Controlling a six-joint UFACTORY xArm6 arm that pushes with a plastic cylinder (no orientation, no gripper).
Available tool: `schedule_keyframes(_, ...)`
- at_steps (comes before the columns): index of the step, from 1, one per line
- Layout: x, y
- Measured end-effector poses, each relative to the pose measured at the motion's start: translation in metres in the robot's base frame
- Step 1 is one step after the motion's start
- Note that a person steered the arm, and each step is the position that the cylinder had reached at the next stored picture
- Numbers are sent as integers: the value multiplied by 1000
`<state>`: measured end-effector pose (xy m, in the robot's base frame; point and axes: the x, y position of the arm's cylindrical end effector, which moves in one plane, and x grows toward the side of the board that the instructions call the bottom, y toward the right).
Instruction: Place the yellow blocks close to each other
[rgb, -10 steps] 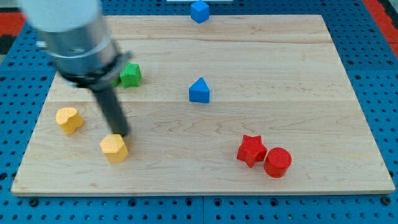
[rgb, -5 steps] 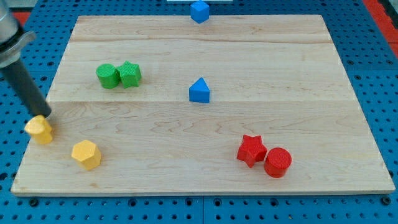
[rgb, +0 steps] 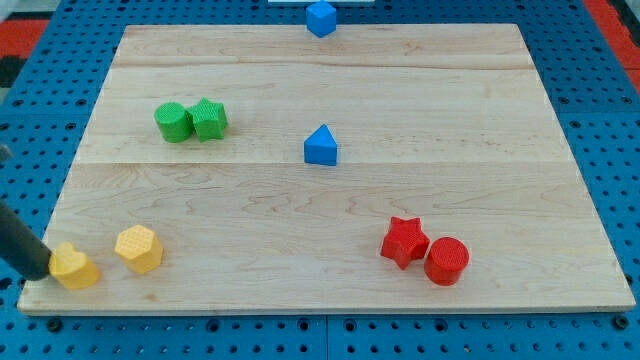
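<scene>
Two yellow blocks lie near the board's bottom left corner. A yellow hexagonal block (rgb: 138, 249) sits a little in from the edge. A yellow heart-like block (rgb: 74, 267) lies to its left, a small gap apart. My tip (rgb: 43, 272) is at the view's far left, touching the left side of the heart-like block. The dark rod rises from the tip toward the upper left and leaves the view.
A green cylinder (rgb: 172, 122) and a green star (rgb: 209, 119) touch at the upper left. A blue triangular block (rgb: 321, 146) sits mid-board, a blue block (rgb: 321, 18) at the top edge. A red star (rgb: 404, 242) and a red cylinder (rgb: 446, 261) touch at the lower right. The wooden board (rgb: 400, 100) lies on a blue pegboard.
My tip swept from mid-left of the board down to the bottom left corner. The heart-like yellow block moved down next to the hexagonal yellow block, which slid left earlier.
</scene>
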<state>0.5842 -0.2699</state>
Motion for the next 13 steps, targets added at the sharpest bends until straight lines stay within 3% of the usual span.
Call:
schedule_keyframes(1, -4, 37)
schedule_keyframes(3, -54, 164)
schedule_keyframes(4, -52, 232)
schedule_keyframes(5, -48, 180)
schedule_keyframes(6, -48, 57)
schedule_keyframes(7, -16, 64)
schedule_keyframes(8, 18, 107)
schedule_keyframes(10, 8, 166)
schedule_keyframes(11, 33, 142)
schedule_keyframes(12, 2, 121)
schedule_keyframes(13, -37, 183)
